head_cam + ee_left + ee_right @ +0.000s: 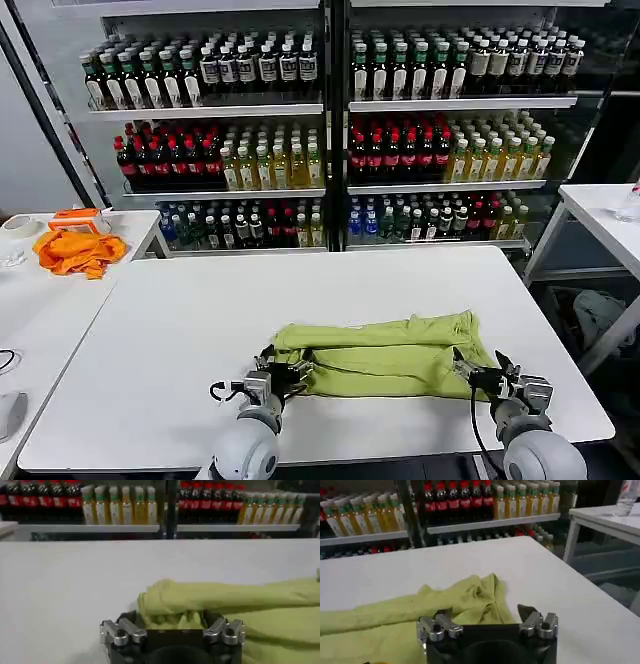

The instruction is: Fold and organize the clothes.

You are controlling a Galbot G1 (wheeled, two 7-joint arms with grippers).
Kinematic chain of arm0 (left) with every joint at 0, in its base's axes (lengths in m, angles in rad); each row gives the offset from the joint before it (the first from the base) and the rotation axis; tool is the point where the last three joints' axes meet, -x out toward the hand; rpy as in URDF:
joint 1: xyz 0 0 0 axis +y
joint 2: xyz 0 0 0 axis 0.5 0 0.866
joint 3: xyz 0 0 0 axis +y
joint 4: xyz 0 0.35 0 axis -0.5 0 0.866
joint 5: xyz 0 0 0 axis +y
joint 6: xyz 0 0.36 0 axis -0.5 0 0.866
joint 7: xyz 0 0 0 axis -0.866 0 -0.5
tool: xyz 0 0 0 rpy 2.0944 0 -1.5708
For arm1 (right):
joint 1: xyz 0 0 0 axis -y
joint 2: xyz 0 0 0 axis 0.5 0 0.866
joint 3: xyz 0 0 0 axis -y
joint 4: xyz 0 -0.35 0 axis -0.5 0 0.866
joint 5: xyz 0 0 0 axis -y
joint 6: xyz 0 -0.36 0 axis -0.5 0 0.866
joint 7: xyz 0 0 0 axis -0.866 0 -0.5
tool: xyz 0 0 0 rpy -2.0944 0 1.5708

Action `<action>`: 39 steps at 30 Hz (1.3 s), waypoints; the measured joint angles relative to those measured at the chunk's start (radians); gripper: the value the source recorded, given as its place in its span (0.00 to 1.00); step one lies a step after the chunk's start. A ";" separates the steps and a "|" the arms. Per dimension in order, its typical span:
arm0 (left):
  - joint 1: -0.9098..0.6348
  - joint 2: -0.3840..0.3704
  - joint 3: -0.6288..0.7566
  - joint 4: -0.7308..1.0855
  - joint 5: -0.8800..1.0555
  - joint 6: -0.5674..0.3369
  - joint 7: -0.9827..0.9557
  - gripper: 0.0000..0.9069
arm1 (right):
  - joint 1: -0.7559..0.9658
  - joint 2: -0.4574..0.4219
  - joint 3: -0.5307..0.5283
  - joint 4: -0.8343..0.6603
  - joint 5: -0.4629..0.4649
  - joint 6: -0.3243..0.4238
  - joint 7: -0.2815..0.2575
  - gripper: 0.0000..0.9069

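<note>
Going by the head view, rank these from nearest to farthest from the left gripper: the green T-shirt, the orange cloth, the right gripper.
1. T-shirt: its left end lies right at the left gripper, near the table's front edge.
2. Right gripper: at the shirt's other end, on the robot's right.
3. Orange cloth: on the side table, far back on the left.

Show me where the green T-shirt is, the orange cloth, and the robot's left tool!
T-shirt [385, 358], head view: the middle of the folded green cloth.
Orange cloth [78, 250], head view: the middle of the crumpled pile on the side table.
Left tool [283, 373], head view: between its fingertips, at the T-shirt's left end.
</note>
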 measured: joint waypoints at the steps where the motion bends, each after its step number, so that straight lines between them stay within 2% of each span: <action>1: 0.002 -0.003 -0.001 0.001 0.002 -0.003 -0.003 0.03 | -0.002 0.001 0.000 0.001 0.000 0.000 0.001 1.00; 20: 0.049 -0.031 -0.021 -0.016 -0.039 -0.058 0.010 0.02 | -0.030 0.010 0.012 0.023 -0.003 0.003 0.011 1.00; 31: 0.084 0.004 -0.076 -0.076 -0.089 -0.064 0.021 0.02 | -0.049 0.010 0.029 0.042 -0.001 0.004 0.014 1.00; 39: 0.117 0.062 -0.184 -0.126 -0.154 -0.060 0.027 0.02 | -0.055 0.012 0.035 0.056 0.001 0.005 0.015 1.00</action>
